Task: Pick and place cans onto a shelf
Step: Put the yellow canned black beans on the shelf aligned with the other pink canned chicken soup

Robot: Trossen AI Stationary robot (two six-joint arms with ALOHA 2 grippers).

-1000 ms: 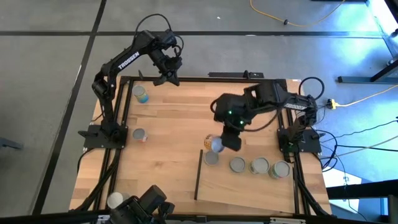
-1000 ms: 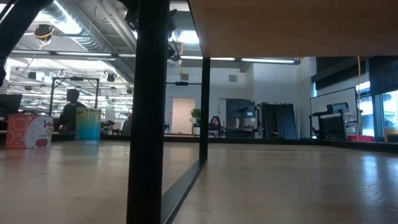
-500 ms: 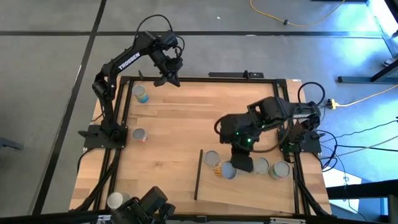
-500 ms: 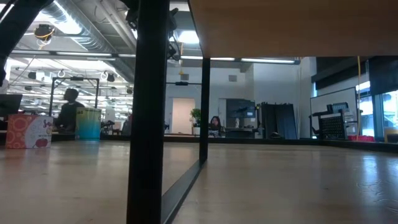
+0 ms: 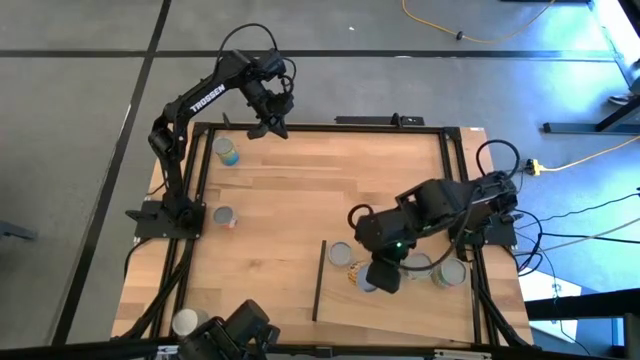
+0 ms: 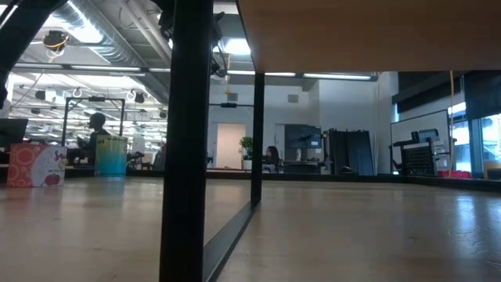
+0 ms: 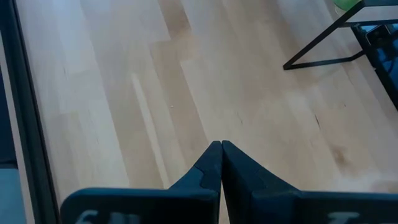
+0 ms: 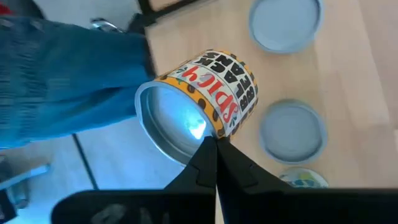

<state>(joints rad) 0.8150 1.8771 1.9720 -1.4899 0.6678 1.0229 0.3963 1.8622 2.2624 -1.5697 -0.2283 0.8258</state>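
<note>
My right gripper (image 5: pixel 374 278) is shut on a can with a yellow and black label (image 8: pixel 217 87) over the left part of the pale wood shelf (image 5: pixel 400 310). Four silver-topped cans stand on the shelf beside it (image 5: pixel 340 254) (image 5: pixel 416 266) (image 5: pixel 449 272). Two more cans stand on their bases on the table's left side (image 5: pixel 228 152) (image 5: pixel 224 216). My left gripper (image 5: pixel 268 126) is shut and empty above the table's far edge. My right gripper's shut fingertips (image 8: pixel 213 142) meet at the rim of the can's silver end (image 8: pixel 202 138), where it joins the label. The fingers come from above. The can is tilted, its silver end (image 8: pixel 171 124) toward the wrist camera. It looks clear of the shelf.
The shelf stands raised on black legs (image 6: pixel 186 141), with a thin dark strip along its left edge (image 5: pixel 318 282). Another can (image 5: pixel 185 322) sits by the camera mount at the near left corner. A person (image 6: pixel 98 129) shows in the room beyond the table.
My right gripper has carried the can from beside the shelf's far left corner toward the table's near edge and a little right, so it is now over the shelf next to the standing cans. The can has stayed in the hold.
</note>
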